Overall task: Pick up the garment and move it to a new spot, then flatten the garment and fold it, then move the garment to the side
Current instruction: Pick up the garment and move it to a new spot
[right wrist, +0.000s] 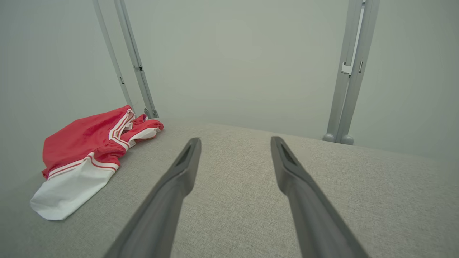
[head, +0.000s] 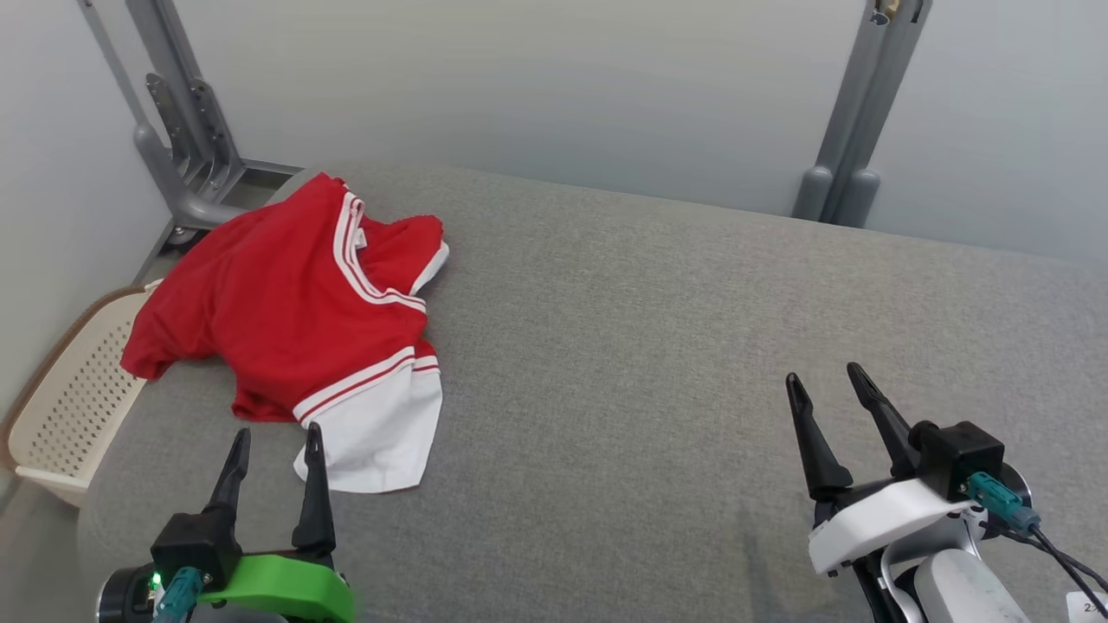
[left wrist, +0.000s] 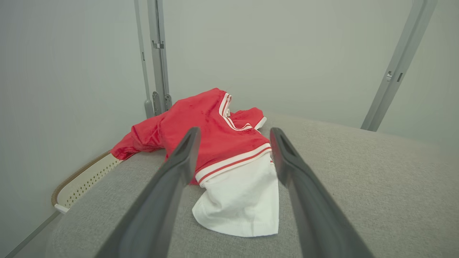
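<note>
Two grippers sit nearest me, both over the near edge of the grey padded table (head: 649, 346). My left gripper (head: 277, 430) is at the table's near left, its jaws spread wide and holding nothing. My right gripper (head: 822, 374) is at the table's near right, equally wide open and empty, with bare grey fabric under and ahead of its fingers.

Further in on the table's left side lies the garment (head: 286, 294), a red shirt with white stripes and a white panel. It is rumpled, not flat. The white panel points toward the table's near edge and ends just ahead of my left fingertips; I can't tell whether the inner one touches it. One red sleeve droops over the table's left edge.

Beside that left edge, lower down, I see a cream perforated basket (head: 69, 407). Beyond the table's far edge, grey metal posts (head: 853, 130) stand against a pale wall.
</note>
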